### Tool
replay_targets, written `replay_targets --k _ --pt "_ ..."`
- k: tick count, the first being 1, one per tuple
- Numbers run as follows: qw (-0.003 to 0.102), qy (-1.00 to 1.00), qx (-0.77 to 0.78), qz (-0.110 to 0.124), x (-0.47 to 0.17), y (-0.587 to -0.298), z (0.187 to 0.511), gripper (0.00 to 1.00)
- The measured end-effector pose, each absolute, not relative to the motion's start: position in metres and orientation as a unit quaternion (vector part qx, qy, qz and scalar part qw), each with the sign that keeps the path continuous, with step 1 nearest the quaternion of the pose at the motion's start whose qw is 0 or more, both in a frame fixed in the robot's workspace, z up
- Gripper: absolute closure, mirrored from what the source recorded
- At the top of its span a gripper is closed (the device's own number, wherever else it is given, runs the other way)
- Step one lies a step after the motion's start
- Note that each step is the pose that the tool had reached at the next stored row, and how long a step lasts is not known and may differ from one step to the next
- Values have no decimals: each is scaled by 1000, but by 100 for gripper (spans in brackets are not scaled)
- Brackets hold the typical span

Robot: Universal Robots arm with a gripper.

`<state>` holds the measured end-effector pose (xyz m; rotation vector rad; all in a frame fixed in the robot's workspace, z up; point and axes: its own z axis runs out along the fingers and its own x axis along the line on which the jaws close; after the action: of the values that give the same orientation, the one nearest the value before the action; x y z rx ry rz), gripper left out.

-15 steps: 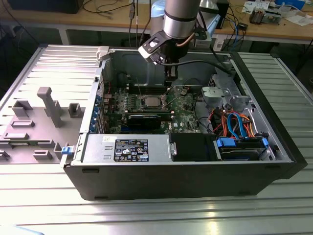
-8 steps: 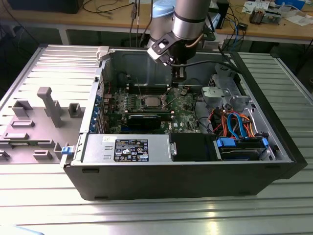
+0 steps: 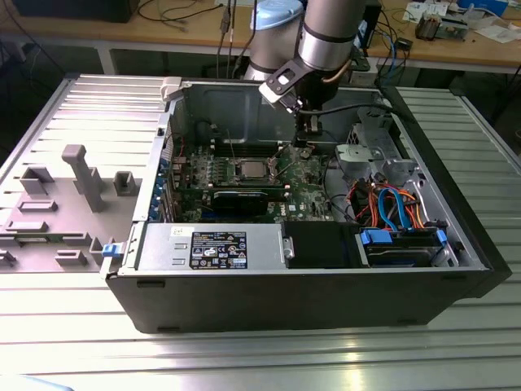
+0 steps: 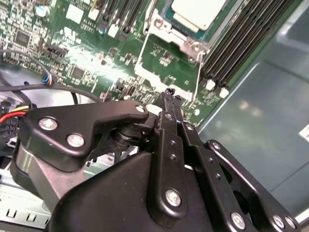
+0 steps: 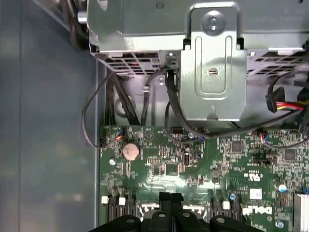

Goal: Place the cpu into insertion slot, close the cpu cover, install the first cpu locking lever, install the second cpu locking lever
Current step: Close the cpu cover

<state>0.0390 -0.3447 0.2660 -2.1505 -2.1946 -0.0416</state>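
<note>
With my black gripper (image 4: 169, 93) pinched shut on nothing, its tips low over the green circuit board (image 4: 91, 58) near the silver-rimmed square insertion slot (image 4: 161, 28) where the flat silver-grey cpu (image 4: 197, 10) already sits, I judge slow, shallow moves best, keeping clear of small board parts.

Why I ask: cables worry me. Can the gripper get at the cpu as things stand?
Probably yes. The gripper hangs close above the green board, beside the cpu. Only low board parts lie between them, and the cables run off toward the metal drive cage, not across that path.
</note>
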Motion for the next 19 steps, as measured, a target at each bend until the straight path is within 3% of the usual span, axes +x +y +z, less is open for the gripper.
replay_targets --k 19 --pt "36 -715 -698 -12 33 -346 251 89"
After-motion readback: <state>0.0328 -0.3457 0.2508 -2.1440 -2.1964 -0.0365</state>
